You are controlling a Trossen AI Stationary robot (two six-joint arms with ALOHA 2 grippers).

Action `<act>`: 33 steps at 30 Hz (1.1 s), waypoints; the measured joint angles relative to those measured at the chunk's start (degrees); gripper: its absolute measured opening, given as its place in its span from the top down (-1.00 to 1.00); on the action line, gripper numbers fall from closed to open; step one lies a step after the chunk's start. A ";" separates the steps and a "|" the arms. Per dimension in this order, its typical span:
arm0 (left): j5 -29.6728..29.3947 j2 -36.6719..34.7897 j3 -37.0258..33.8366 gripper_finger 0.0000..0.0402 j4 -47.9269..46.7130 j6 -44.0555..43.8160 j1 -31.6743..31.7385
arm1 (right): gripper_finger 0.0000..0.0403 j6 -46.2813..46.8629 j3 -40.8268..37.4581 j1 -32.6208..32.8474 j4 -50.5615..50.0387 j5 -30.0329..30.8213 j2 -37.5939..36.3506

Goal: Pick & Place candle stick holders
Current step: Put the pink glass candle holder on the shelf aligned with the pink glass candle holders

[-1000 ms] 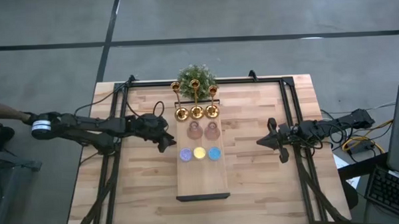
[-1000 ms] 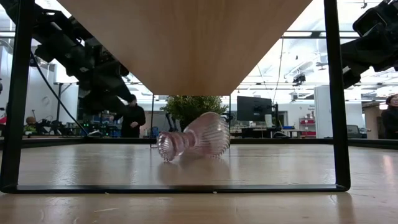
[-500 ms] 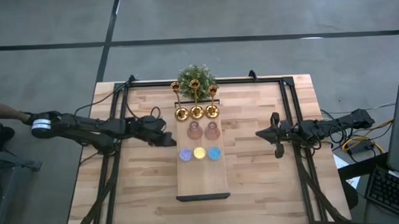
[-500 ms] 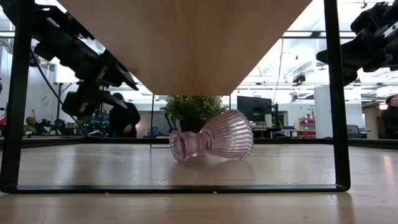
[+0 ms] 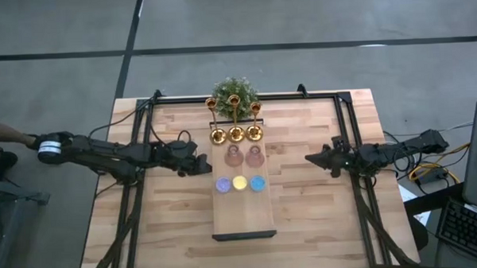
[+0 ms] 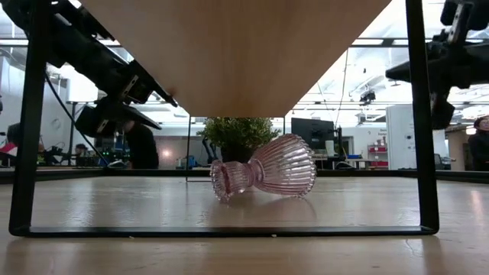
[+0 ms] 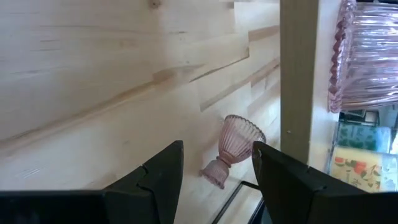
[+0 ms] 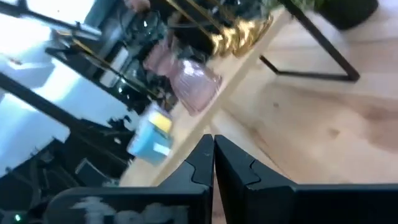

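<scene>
On the raised wooden board (image 5: 241,217) stand three gold candle stick holders (image 5: 235,122), two pink glass ones (image 5: 243,156), and purple (image 5: 223,184), yellow (image 5: 239,182) and blue (image 5: 257,182) ones. Under the board, a third pink glass holder (image 6: 267,169) lies on its side on the table; it also shows in the left wrist view (image 7: 233,149). My left gripper (image 5: 204,162) is open beside the board's left edge, above the table, pointing at the fallen holder from some way off, with nothing between its fingers (image 7: 217,171). My right gripper (image 5: 309,158) hangs shut, well to the right of the board.
A bushy green plant (image 5: 234,93) stands behind the gold holders. Black frame legs (image 6: 23,122) (image 6: 422,114) rise on both sides of the board, and black rails (image 5: 136,153) run over the table. People show in the room beyond the table.
The fallen pink holder has rolled a little toward the table's right under the board. My left gripper has rolled about its own axis and edged toward the board. My right gripper has also rolled in place, still shut.
</scene>
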 joint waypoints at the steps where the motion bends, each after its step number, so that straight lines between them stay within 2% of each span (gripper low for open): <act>1: -0.09 0.00 0.00 0.03 0.01 -0.05 -0.10 | 0.96 -0.28 0.00 0.01 -0.21 -1.37 0.90; 4: -0.22 0.00 0.00 0.03 0.12 -0.24 -0.62 | 0.96 -2.02 0.00 0.03 -0.70 -6.87 4.52; 8: 0.38 0.00 0.00 0.03 0.11 0.55 -1.18 | 0.96 -4.74 0.00 0.03 -0.77 -10.51 11.63; 11: 3.86 -0.14 0.27 0.03 -2.19 1.06 -1.41 | 0.94 -7.75 0.00 0.03 1.51 -11.50 17.62; 14: 9.62 -0.16 0.20 0.03 -8.59 1.05 -1.41 | 0.84 -11.73 0.00 0.05 7.94 -12.09 24.01; 19: 14.04 -0.22 0.15 0.03 -10.38 0.48 -1.52 | 0.56 -19.72 0.02 0.03 19.61 -10.85 36.17; 24: 14.04 -0.48 0.37 0.03 -10.43 0.24 -1.52 | 0.35 -15.99 0.02 -0.02 23.44 -5.62 49.86; 26: 13.35 -0.55 1.02 0.03 -10.15 1.97 -1.78 | 0.32 -14.67 0.00 0.02 27.33 -5.68 54.73; 29: 13.20 -0.60 2.15 0.03 -9.88 6.47 -2.11 | 0.32 -14.15 0.03 0.74 38.34 -6.16 61.63; 31: 13.20 -0.61 2.21 0.03 -10.17 5.61 -2.19 | 0.33 -15.62 1.31 0.81 45.10 -6.21 66.76; 33: 13.21 -0.59 2.12 0.03 -10.75 4.92 -2.19 | 0.35 -15.98 3.76 0.71 46.97 -6.06 72.16</act>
